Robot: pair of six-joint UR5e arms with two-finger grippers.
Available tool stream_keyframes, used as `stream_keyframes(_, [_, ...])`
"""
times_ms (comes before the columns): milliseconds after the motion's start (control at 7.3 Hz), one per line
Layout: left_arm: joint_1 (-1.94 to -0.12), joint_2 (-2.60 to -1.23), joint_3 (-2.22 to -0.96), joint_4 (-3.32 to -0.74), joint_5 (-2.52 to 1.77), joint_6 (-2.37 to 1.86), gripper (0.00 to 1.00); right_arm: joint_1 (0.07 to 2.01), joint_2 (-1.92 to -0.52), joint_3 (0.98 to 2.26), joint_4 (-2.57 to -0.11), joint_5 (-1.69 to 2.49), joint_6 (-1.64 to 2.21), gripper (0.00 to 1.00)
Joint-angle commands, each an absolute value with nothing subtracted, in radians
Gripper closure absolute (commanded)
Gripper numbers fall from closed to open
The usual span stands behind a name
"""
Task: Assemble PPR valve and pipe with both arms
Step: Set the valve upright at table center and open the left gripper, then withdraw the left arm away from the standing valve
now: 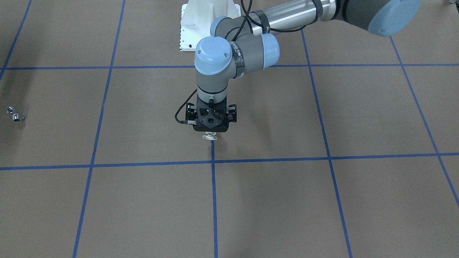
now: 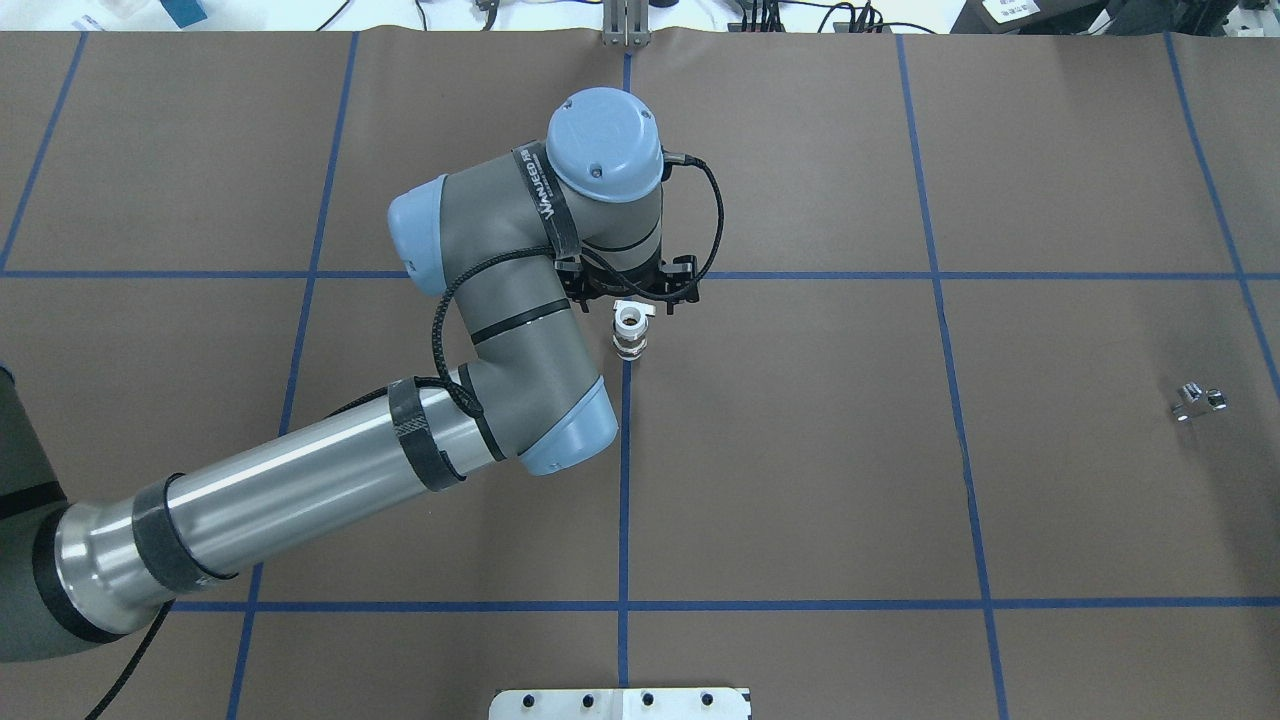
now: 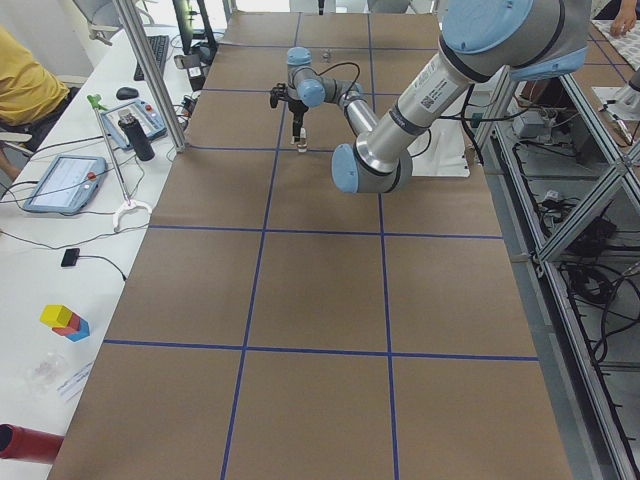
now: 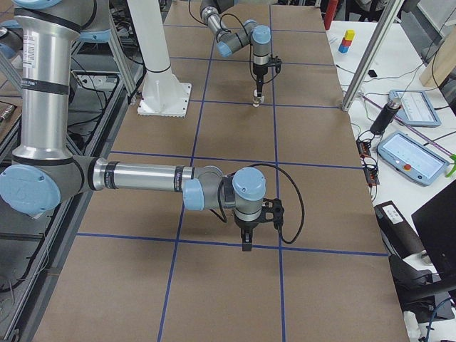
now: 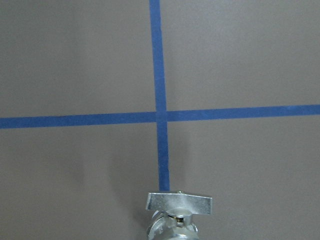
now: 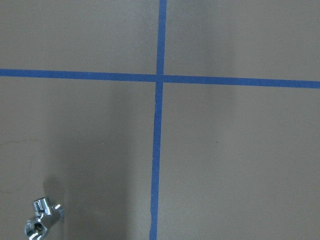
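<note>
The PPR valve (image 2: 630,331), with its white ring end, chrome body and flat tab, sits at the table's middle on a blue tape line. My left gripper (image 2: 632,302) points straight down and is open above it. The valve's tab shows under the gripper in the front view (image 1: 209,136) and at the bottom of the left wrist view (image 5: 179,202). The pipe (image 2: 1197,401), a tiny chrome elbow, lies alone far to my right, and also shows in the right wrist view (image 6: 43,224). My right gripper (image 4: 247,242) shows only in the right side view, pointing down; it is open.
The white pedestal base (image 1: 208,21) stands at the robot's edge of the table. An operators' desk with tablets (image 3: 65,180), a bottle (image 3: 140,135) and metal frame posts (image 3: 150,70) runs along the far side. Blue tape lines grid the brown table.
</note>
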State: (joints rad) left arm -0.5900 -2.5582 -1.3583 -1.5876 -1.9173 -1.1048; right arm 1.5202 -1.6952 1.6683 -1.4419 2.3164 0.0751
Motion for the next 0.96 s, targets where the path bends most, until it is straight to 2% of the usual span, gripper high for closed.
stream_keyframes(0, [-0.636,-2.437,-1.664,-1.366,-1.921,-0.97,0.0,1.52,-1.695,1.681,-1.434,2.316,0.074,0.0])
stream_keyframes(137, [-0.709,-2.302,-1.868,-1.264,-1.968,-0.839,0.0,1.52,-1.689,1.701,-1.377,2.318,0.078,0.0])
stream_keyframes(274, [-0.798,-2.186,-2.004,-1.208,-2.018,-0.69,0.0,1.514,-1.68,1.707,-1.355,2.315,0.077,0.0])
stream_keyframes(411, [-0.883,-2.057,-2.082,-1.209,-2.025,-0.535,0.0,1.487,-1.665,1.718,-1.355,2.313,0.077,0.0])
stream_keyframes(822, [-1.218,-1.84,-2.079,-1.213,-2.194,-0.11,0.0,1.427,-1.677,1.854,-1.355,2.345,0.084,0.0])
